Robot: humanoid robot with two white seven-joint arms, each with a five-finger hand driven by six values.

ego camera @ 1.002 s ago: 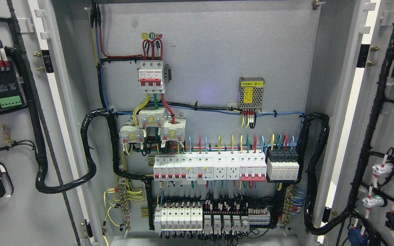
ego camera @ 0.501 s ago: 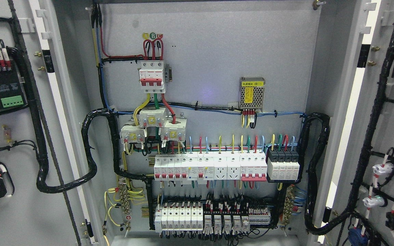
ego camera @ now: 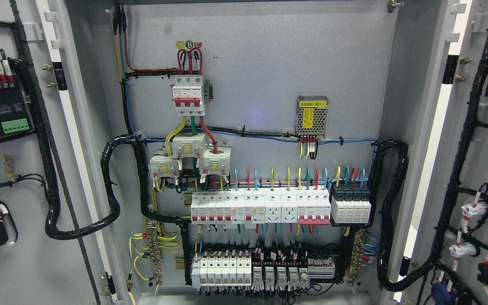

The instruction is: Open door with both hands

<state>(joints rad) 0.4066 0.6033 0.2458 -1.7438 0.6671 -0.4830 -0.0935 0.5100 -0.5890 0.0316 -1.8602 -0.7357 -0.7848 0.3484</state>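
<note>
Grey steel cabinet back panel [ego camera: 261,63] — fully exposed | left grey metal door leaf [ego camera: 23,271] swung wide left of panel, right grey metal door leaf [ego camera: 481,51] wide right | hands absent — finger state undeterminable | opening judged complete.

An industrial electrical room before me, grey metal cabinet [ego camera: 396,127] with both doors swung wide, rows of circuit breakers [ego camera: 261,209], bundled black cable looms [ego camera: 112,186], a mesh-cased power supply [ego camera: 311,115].

A red-toggled breaker [ego camera: 189,95] sits above white breaker rows [ego camera: 261,208] (mesh power supply [ego camera: 311,115] at right).
</note>
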